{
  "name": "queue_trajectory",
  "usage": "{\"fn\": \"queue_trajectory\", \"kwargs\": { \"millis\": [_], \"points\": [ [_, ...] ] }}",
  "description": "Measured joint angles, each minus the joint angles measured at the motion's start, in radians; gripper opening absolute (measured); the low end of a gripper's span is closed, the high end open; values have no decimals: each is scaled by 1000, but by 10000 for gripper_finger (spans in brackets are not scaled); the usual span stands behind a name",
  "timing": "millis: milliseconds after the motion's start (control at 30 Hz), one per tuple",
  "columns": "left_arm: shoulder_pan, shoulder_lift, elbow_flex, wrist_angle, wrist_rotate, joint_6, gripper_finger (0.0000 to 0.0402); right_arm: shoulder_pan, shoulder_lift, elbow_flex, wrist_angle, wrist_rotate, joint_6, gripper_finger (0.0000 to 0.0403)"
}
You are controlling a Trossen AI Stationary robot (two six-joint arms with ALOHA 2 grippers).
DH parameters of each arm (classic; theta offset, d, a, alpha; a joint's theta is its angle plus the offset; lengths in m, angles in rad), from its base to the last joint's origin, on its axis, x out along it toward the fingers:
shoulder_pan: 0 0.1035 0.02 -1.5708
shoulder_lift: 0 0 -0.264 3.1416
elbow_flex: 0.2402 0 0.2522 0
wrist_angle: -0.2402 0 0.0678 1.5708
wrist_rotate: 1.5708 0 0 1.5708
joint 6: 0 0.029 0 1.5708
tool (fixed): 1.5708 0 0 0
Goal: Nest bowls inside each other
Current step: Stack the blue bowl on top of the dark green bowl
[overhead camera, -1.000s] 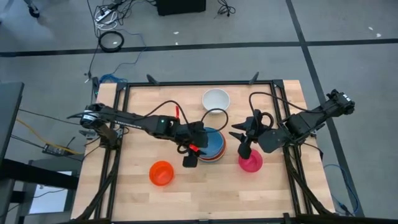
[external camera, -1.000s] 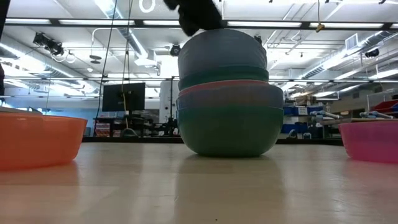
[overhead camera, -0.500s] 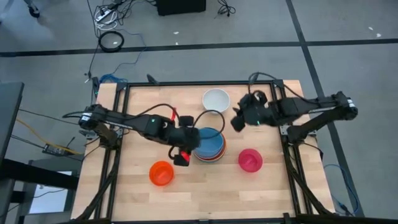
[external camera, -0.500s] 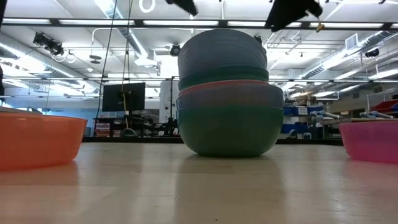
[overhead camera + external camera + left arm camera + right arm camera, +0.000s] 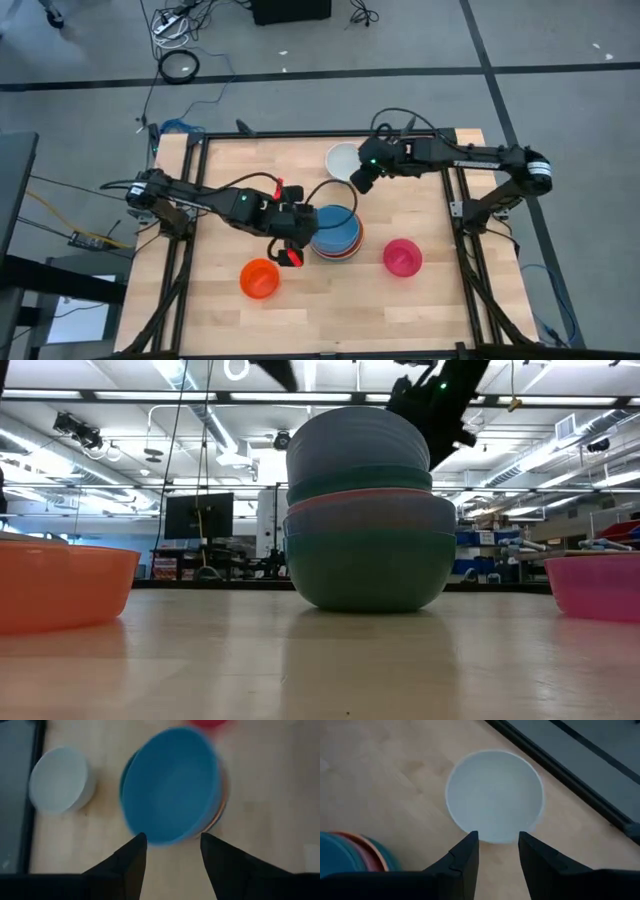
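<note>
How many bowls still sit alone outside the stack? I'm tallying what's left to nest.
3: a white bowl at the far edge under the right gripper, an orange bowl near the front left, a magenta bowl front right. The stack may hide others.

One stack of bowls (image 5: pixel 334 233), three loose bowls (image 5: pixel 260 277).

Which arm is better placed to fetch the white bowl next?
The right. The right gripper hangs open just beside the white bowl, whose rim fills its wrist view ahead of the open fingers. The left gripper is open and empty at the stack of nested bowls, farther away.
</note>
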Motion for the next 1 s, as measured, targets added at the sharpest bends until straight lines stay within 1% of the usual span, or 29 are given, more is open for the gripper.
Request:
{"fn": "queue_trajectory", "kwargs": {
  "millis": [167, 300, 500, 700, 833, 1000],
  "points": [
    [-1, 0, -35, 116, 55, 43, 193, 1, 20, 0, 59, 10, -18, 128],
    [5, 0, -102, 228, 120, 51, 193, 8, -3, 0, 77, 29, -19, 128],
    [15, 0, -165, 272, 125, 47, 193, 28, -63, 0, 87, 51, -19, 128],
    [29, 0, -201, 349, 173, 49, 193, 58, -110, 0, 99, 61, -18, 128],
    [33, 1, -249, 405, 228, 46, 192, 74, -121, 0, 98, 72, -16, 128],
    [40, 1, -297, 426, 232, 20, 182, 82, -121, 0, 99, 73, -16, 128]
  ]
}}
